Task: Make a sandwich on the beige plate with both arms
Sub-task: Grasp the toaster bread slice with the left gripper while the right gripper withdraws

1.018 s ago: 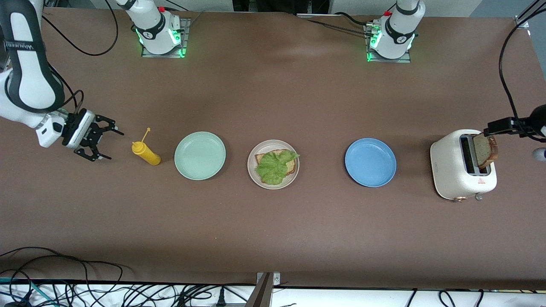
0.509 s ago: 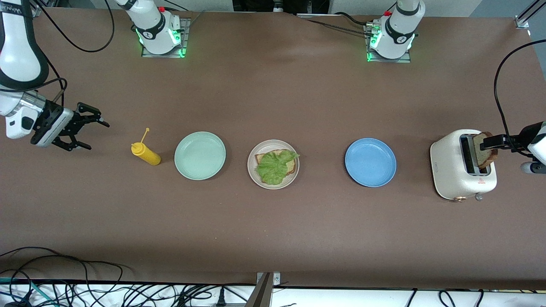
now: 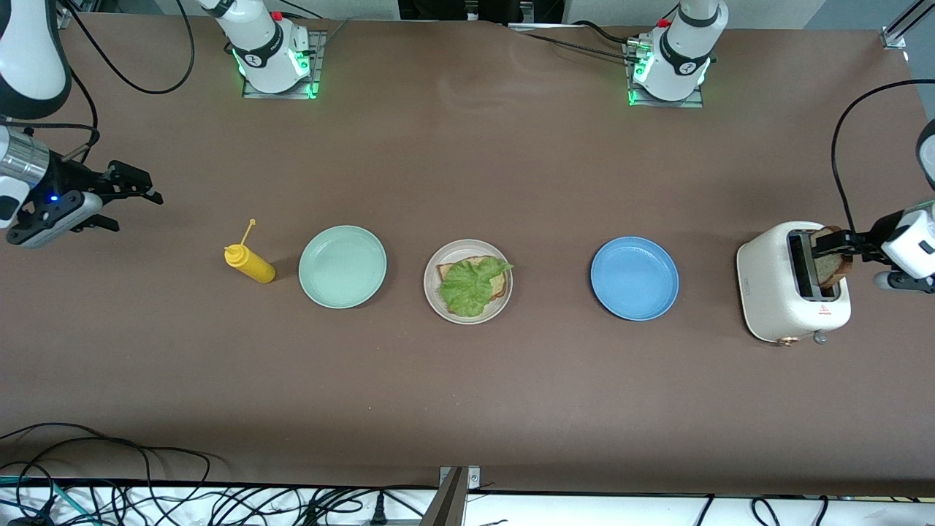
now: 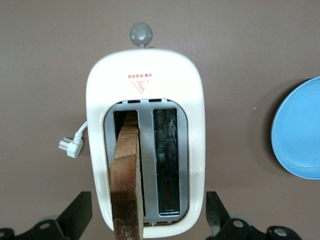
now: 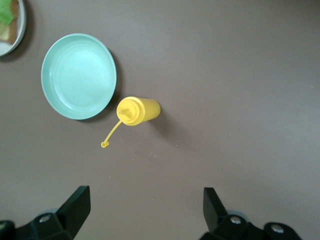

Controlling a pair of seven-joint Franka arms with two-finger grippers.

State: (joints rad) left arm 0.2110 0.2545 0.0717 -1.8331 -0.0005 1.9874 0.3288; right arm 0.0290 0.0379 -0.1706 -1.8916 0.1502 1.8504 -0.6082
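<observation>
Pulling back, your right claw (image 3: 135, 191) hangs open and empty over bare surface (image 3: 467, 409) — left claw (image 4: 149, 212), also open, now straddles the toaster's (image 3: 792, 281) bread slice (image 3: 833, 257), ungripped; beige plate (image 3: 467, 315) holds bread and lettuce (image 3: 471, 285) — top slice missing.

Robotics laboratory: bolted arm bases (image 3: 274, 55) on a brown surface (image 3: 467, 394), loose cables (image 3: 146, 497) along its edge.
</observation>
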